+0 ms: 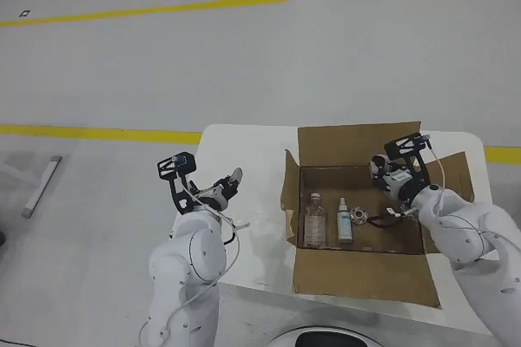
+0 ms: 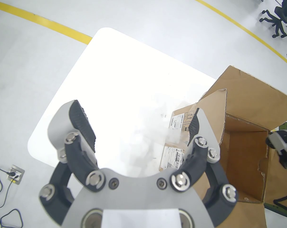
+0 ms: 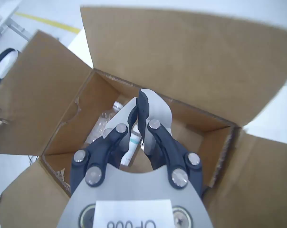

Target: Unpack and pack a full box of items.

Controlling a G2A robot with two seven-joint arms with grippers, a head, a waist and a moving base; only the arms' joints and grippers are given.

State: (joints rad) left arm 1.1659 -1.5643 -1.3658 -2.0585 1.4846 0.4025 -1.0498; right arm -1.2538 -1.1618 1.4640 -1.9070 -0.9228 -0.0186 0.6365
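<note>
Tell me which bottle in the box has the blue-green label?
The thin white bottle. It lies between the wider see-through bottle and a small round thing in the box.

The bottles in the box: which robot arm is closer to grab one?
Probably the right. The right gripper hangs shut above the open box, near the bottles. The left gripper is open over the table, beside the box.

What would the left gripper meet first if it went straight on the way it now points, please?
Probably the white table top: the open left gripper points down at it, with the cardboard box to one side.
</note>
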